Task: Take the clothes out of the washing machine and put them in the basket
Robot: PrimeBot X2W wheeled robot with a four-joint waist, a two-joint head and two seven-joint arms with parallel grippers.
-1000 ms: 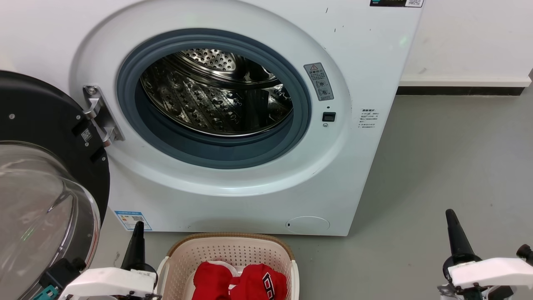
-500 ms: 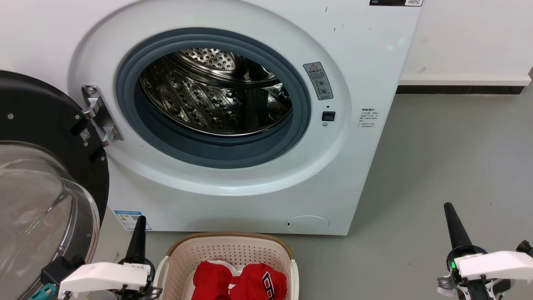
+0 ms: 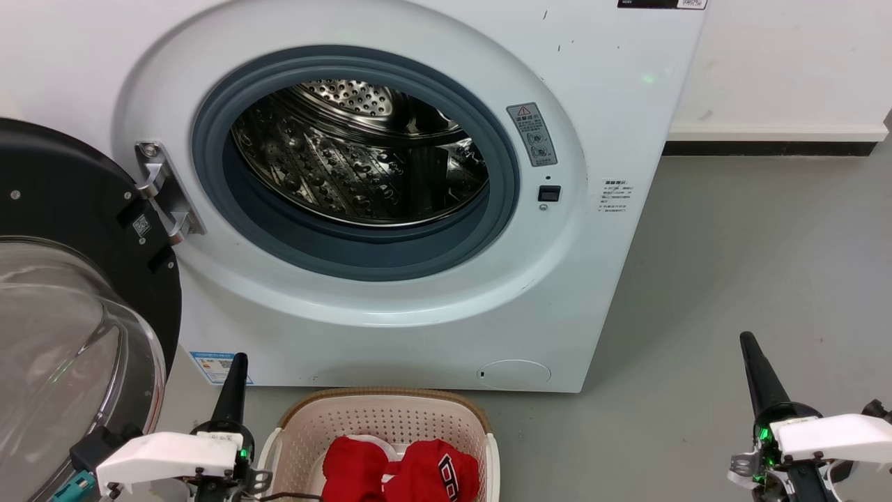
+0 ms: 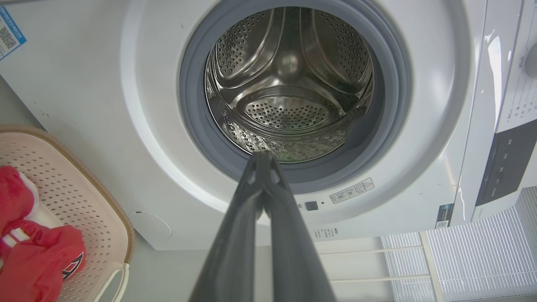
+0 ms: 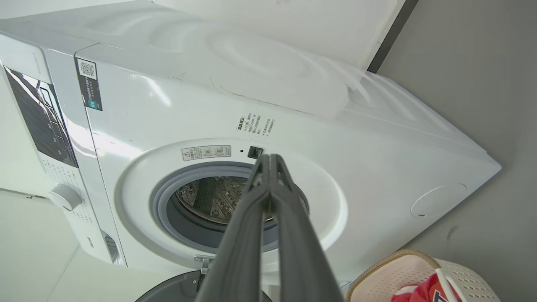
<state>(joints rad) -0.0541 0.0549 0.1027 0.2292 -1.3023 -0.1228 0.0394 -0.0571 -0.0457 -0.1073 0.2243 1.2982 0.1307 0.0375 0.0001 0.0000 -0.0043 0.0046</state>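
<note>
- washing machine (image 3: 432, 335): white, grey port ring (image 3: 209, 167), shiny perforated steel drum (image 3: 334, 174)
- basket (image 3: 390, 422): cream, perforated, brown woven-look rim (image 3: 383, 393)
- clothes (image 3: 418, 474): bright red, white trim, black-and-white patch (image 3: 449, 480)

No wording can be read; a warning triangle is printed on the grey label (image 3: 532, 134) on the washing machine (image 3: 418, 335), right of centre.

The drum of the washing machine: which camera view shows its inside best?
The left wrist view: it looks straight into the drum, to the back wall. The head view sees it obliquely from above. In the right wrist view the fingers of the right gripper cover part of it.
</note>
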